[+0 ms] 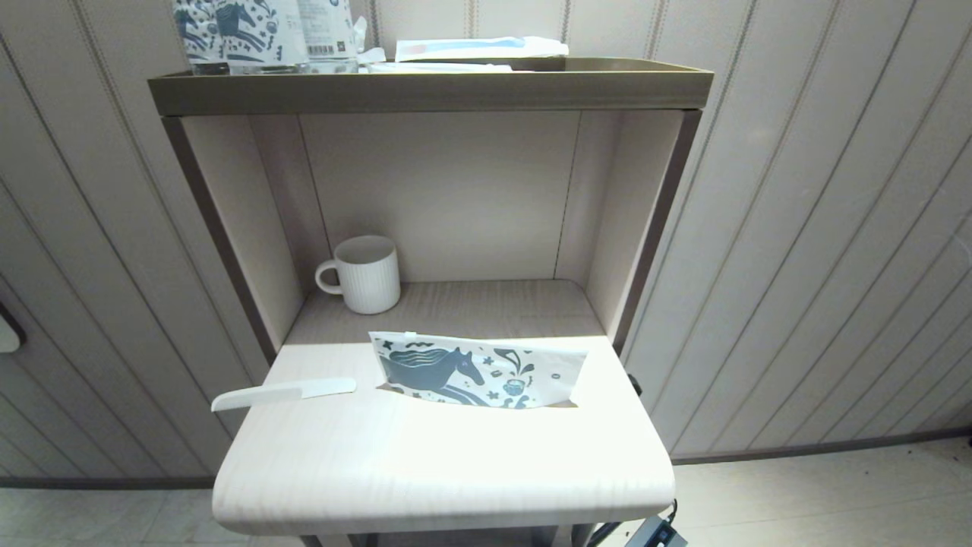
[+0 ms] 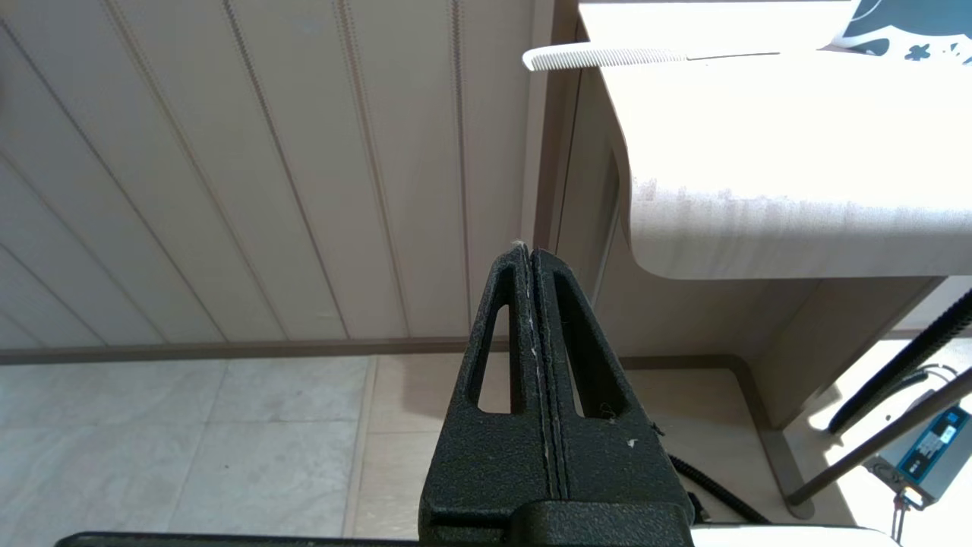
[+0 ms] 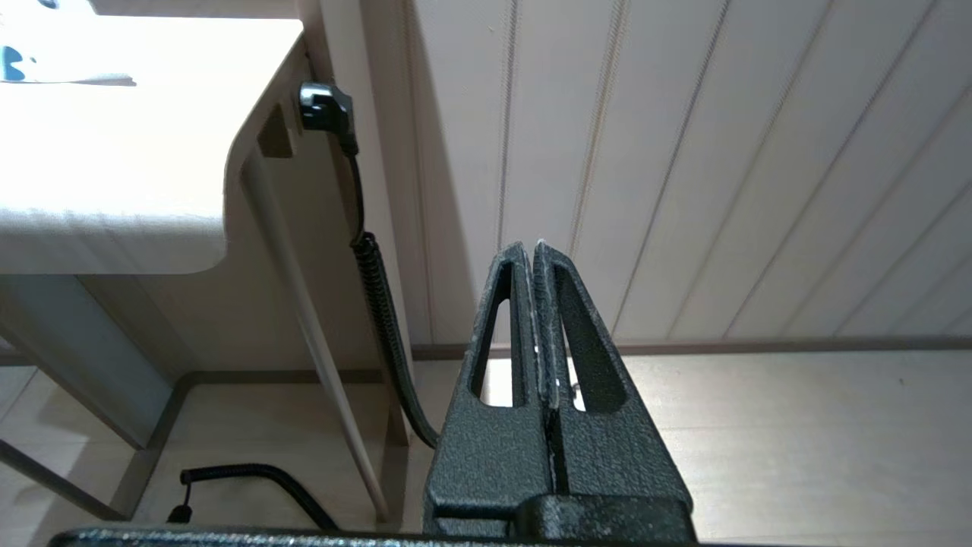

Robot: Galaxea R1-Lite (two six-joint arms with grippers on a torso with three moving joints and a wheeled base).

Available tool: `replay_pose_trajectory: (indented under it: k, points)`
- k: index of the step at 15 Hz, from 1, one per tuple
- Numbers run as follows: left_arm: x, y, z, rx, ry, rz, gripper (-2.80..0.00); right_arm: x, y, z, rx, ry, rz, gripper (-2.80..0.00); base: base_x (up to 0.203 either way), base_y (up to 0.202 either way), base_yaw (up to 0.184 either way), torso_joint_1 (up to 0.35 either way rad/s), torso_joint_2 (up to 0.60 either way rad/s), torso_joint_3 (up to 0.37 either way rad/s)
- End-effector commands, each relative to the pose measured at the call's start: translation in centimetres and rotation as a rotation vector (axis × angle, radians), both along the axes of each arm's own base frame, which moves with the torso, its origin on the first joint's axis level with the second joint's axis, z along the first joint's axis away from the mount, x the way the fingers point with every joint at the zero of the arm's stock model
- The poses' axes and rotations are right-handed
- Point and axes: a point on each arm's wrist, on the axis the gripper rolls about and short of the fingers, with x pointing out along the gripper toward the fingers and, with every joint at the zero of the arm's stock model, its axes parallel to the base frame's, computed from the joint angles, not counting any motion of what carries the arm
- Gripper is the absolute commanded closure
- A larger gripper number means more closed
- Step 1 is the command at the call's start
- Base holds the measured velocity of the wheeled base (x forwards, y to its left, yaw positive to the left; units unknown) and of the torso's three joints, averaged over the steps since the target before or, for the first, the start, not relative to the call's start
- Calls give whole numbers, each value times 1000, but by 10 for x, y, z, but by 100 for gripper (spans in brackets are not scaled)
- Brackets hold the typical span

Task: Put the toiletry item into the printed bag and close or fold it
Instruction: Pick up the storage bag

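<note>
The white comb-like toiletry item [image 1: 282, 393] lies flat at the table's left edge, one end overhanging it; the left wrist view shows that toothed end [image 2: 607, 57] sticking out. The printed bag [image 1: 477, 371], white with a dark teal horse, lies in the middle of the table to the right of the comb. A corner of the bag [image 2: 896, 34] shows in the left wrist view. My left gripper [image 2: 529, 254] hangs shut and empty below the table's left side. My right gripper [image 3: 531, 251] hangs shut and empty below the table's right side. Neither arm shows in the head view.
A ribbed white mug [image 1: 364, 275] stands in the shelf recess behind the bag. On the top shelf [image 1: 425, 87] are upright horse-printed packs [image 1: 243, 30] and a blue-and-white flat packet [image 1: 478, 47]. A black coiled cable [image 3: 380, 304] hangs beside the table's right leg.
</note>
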Motion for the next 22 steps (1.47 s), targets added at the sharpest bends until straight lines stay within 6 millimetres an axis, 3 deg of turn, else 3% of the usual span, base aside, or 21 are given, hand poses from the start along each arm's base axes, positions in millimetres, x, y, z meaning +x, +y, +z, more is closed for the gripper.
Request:
replay_pose_trajectory:
  k: [1, 2, 4, 5, 8, 10, 13, 14, 18, 22]
  points:
    - [0, 0, 0, 0, 1, 0, 0, -15, 0, 44, -2, -116, 26, 0, 0, 0, 0, 0, 0, 0]
    - [0, 0, 0, 0, 1, 0, 0, -21, 1, 59, -3, -144, 33, 0, 0, 0, 0, 0, 0, 0]
    - [0, 0, 0, 0, 1, 0, 0, -43, 1, 121, -6, -211, 59, 0, 0, 0, 0, 0, 0, 0]
    - [0, 0, 0, 0, 1, 0, 0, -44, 0, 152, -4, -199, 78, 0, 0, 0, 0, 0, 0, 0]
    - [0, 0, 0, 2, 0, -2, 0, 6, 0, 225, 31, -35, 160, 0, 0, 0, 0, 0, 0, 0]
    - [0, 0, 0, 3, 0, -6, 0, 53, 6, 251, 65, 80, 208, 0, 0, 0, 0, 0, 0, 0]
    - [0, 0, 0, 40, -1, -17, 0, 127, 27, 250, 83, 301, 337, 0, 0, 0, 0, 0, 0, 0]
    - [0, 0, 0, 49, -2, -19, 0, 146, 40, 241, 78, 378, 398, -280, 0, 0, 0, 0, 0, 0]
    - [0, -1, 1, 83, -4, -41, 0, 194, 74, 208, 41, 589, 542, -280, 0, 0, 0, 0, 0, 0]
    - [0, -1, 1, 79, -3, -42, 0, 226, 78, 187, -123, 623, 562, -280, 0, 0, 0, 0, 0, 0]
